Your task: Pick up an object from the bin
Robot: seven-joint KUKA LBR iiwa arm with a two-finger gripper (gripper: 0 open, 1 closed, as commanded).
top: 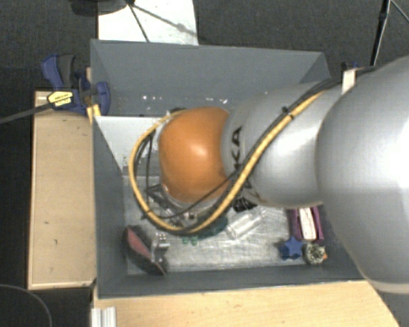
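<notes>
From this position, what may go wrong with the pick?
1. The orange wrist cover hides the bin floor beneath it, so a grasp there may miss or catch two things.
2. The dark red and black object lies near the grey bin's left wall; reaching for it might strike that wall.

The arm [313, 155] angles down leftward, its orange wrist cover [191, 152] lowest.

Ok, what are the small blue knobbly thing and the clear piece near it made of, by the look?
The small blue knobbly thing looks like moulded plastic: even solid colour, matt, rounded lobes. The clear boxy piece seems thin glossy transparent plastic: the bin floor shows through and its edges catch light, though glass cannot be excluded.
</notes>
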